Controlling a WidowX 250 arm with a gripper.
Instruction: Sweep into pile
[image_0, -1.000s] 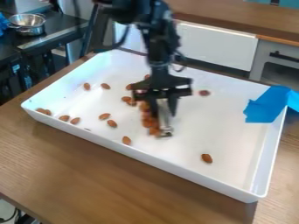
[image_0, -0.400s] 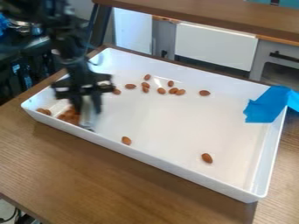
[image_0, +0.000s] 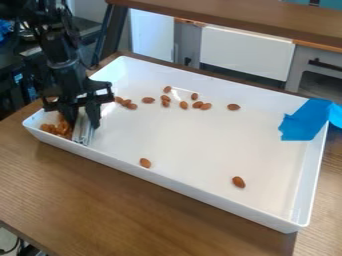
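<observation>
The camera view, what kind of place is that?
Probably a lab with a toy kitchen setup: a robot arm, a white tray of almonds, and kitchen-style cabinets.

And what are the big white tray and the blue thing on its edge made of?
The tray looks like hard, glossy plastic, because light shines off its smooth inside, though it could be coated metal. The blue piece looks like matte tape, thin and draped over the rim.
</observation>
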